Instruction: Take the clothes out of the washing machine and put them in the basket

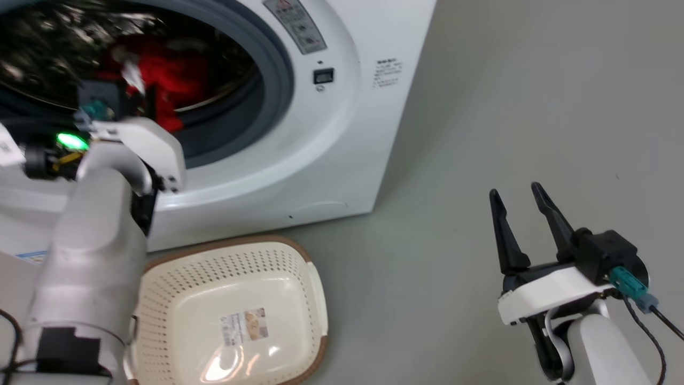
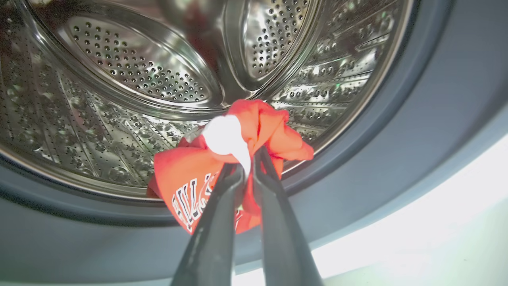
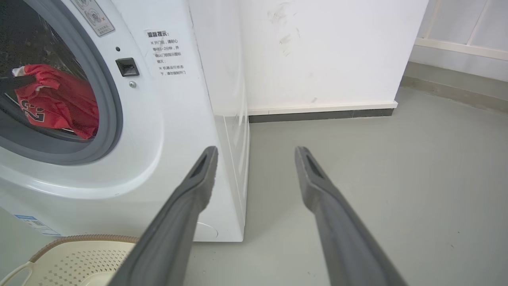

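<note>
**Item: clothes** (image 2: 190, 174). Red garment with white trim and dark, white-edged lettering, soft fabric. Location: at the mouth of the washing machine (image 1: 342, 133), bunched and hanging over the near lip of the steel drum (image 2: 131, 71), above the grey rubber ring (image 1: 278, 69).

**Item: left gripper** (image 2: 248, 163). Reaches into the opening, clenched on a gathered fold of the garment at its white trim.

**Item: right gripper** (image 1: 514, 190). Released, fingers apart, holding nothing. It hovers over the floor (image 1: 481, 107), well to the right of the basket.

**Item: basket** (image 1: 319, 299). On the floor just in front of the washer, below the opening. Holds no clothes; a label lies on its bottom.

**Hazards, as judged:**
- Only a small fold is pinched, so the fabric's weight may pull it free on the way out.
- The trailing cloth may drag or catch on the rubber ring.
- The loose hanging end may fall outside the basket rim if it is let go too early.
</note>
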Robot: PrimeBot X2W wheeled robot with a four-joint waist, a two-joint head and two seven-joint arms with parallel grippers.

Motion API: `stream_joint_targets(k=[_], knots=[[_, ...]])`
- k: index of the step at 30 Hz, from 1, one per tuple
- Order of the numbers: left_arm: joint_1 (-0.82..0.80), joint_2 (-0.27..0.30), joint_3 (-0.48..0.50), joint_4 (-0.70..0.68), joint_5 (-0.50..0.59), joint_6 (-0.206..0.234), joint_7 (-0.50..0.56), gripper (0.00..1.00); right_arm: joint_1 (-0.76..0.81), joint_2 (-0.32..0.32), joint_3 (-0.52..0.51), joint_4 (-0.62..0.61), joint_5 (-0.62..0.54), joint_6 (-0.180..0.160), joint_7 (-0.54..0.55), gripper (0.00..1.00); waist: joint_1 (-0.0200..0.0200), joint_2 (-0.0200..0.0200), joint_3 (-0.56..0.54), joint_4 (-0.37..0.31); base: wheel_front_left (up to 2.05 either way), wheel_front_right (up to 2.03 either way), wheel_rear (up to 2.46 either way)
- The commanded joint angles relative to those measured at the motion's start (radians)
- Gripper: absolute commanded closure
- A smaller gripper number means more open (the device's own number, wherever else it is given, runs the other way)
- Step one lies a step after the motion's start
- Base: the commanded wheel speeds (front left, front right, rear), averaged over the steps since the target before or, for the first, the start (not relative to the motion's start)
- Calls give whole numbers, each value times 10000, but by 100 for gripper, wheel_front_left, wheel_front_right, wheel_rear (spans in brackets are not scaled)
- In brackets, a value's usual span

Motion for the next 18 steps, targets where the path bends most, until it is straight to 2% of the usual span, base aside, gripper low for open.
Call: stream_joint_targets(k=[1, 8, 18], knots=[[199, -33, 7, -73, 5, -41, -132, 100, 160, -6, -62, -26, -37, -7, 16, 0, 0, 0, -617, 525, 0, 0, 0], [1439, -596, -142, -1320, -277, -288, -614, 100, 979, -3, -637, -400, -411, -7, 521, 0, 0, 0, -1529, 1235, 0, 0, 0], [3396, -1161, -115, -5368, -553, -369, -635, 100, 1836, -8, -895, -1057, -523, -7, 1192, 0, 0, 0, -2519, 2205, 0, 0, 0]])
